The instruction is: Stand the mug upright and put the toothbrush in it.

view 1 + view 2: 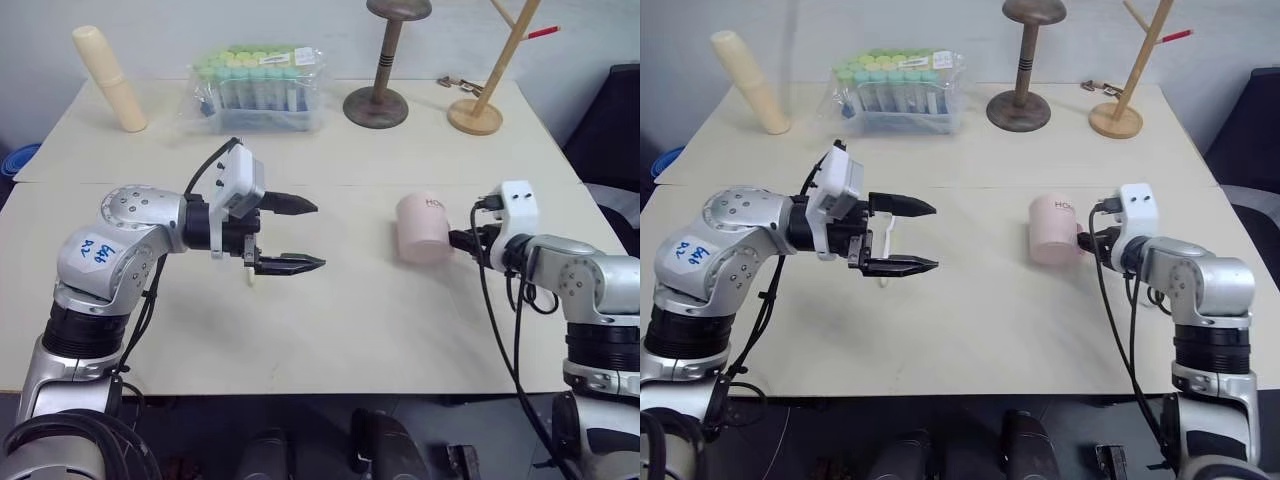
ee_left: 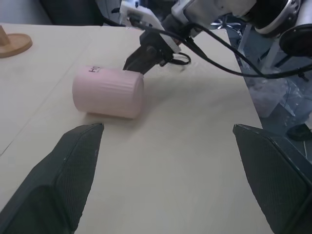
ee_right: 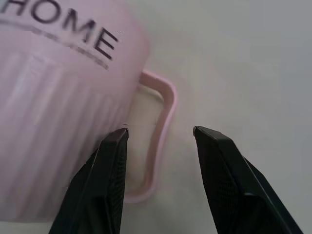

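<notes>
Your right gripper (image 3: pixel 161 139), part open, straddles the toppled pale pink ribbed mug's (image 1: pixel 423 230) handle; your left gripper (image 1: pixel 292 235) gapes empty.

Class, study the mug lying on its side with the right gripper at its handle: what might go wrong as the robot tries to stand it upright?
1. The right gripper has its open fingers astride the thin handle of the mug; a grip there alone may let the mug swing or slip.
2. The mug lies on its ribbed, round side, so a nudge might roll it across the table.
3. The toothbrush lies under the open left gripper, which might knock it when moving.
</notes>
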Robot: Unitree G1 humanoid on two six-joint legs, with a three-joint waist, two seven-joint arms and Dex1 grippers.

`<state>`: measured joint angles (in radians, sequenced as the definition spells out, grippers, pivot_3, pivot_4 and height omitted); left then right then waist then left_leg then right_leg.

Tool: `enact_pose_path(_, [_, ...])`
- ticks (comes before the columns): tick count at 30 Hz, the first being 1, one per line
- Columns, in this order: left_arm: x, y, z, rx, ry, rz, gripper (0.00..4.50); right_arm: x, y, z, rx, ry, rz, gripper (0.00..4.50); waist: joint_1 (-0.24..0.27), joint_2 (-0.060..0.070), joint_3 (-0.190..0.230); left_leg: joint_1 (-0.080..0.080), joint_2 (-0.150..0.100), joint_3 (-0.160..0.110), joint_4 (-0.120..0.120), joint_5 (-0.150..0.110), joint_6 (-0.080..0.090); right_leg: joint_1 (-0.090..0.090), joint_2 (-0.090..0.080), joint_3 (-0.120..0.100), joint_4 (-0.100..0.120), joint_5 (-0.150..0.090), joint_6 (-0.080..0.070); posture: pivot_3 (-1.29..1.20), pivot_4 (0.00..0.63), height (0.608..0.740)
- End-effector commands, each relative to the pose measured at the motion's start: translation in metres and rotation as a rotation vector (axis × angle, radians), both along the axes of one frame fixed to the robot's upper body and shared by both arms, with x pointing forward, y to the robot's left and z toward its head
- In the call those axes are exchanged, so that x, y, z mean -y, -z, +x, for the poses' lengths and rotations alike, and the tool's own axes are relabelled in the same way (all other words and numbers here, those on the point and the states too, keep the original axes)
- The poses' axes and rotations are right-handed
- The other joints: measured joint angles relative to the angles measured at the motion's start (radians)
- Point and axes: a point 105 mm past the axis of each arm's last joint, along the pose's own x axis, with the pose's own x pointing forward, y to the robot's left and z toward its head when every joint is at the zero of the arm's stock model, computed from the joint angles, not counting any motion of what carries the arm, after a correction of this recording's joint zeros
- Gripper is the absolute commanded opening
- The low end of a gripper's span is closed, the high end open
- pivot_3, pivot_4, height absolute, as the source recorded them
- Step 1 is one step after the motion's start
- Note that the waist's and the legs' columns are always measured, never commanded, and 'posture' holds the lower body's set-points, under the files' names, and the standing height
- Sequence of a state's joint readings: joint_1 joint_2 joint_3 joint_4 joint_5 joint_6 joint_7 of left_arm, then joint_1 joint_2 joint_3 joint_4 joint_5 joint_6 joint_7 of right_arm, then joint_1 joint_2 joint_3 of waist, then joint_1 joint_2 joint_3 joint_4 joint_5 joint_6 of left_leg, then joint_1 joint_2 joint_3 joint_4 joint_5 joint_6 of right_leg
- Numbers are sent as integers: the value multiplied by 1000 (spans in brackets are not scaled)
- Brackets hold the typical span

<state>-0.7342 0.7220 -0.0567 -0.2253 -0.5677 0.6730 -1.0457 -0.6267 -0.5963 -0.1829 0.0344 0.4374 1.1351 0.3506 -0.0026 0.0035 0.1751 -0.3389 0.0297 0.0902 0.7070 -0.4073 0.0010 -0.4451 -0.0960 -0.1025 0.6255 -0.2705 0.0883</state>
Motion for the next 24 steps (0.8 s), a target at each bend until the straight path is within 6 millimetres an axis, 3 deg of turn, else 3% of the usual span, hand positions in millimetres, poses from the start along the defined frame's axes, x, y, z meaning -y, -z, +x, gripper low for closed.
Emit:
enact_pose_path(1, [-2,-10,-5,47,0,-5,4500,-14,-4,6,15,-52,0,2199,-3,0,0,0,0,0,0,0,0,0,0,0,0,0,0,0,150,740])
enact_pose_path(6, [-3,-12,-3,50,-10,-6,4500,-35,1,13,10,-138,-53,2199,-6,0,0,1,0,0,0,0,0,0,0,0,0,0,0,0,150,740])
enact_pose_path(7, [-3,-13,-3,52,-11,-9,4500,-37,1,15,15,-147,-69,2036,-6,0,0,1,1,0,0,0,0,0,0,0,0,0,0,0,150,740])
enact_pose_path(9, [-3,-14,-2,54,-13,-14,4500,-38,0,18,26,-155,-86,1598,-6,0,0,1,1,0,0,0,0,0,0,0,0,0,0,0,150,740])
enact_pose_path(14, [-4,-14,-2,57,-21,-15,4500,-40,-5,21,49,-169,-82,19,-3,0,0,0,0,0,1,0,0,0,0,0,0,0,0,0,150,740])
enact_pose_path(18, [-9,-13,2,46,-56,-25,4500,-45,-16,22,95,-163,-46,19,-2,-1,0,1,1,-1,1,0,0,1,0,0,1,0,0,0,150,740])
enact_pose_path(22, [-29,-18,9,27,-168,-84,4500,-82,-50,29,293,-196,99,19,-18,-1,0,1,1,0,1,0,0,0,0,0,1,0,0,0,150,740])
enact_pose_path(24, [-45,-22,12,15,-251,-130,4500,-100,-53,35,385,-175,133,19,-33,-1,0,1,2,-1,0,0,-1,-1,1,-1,2,0,0,0,150,740])
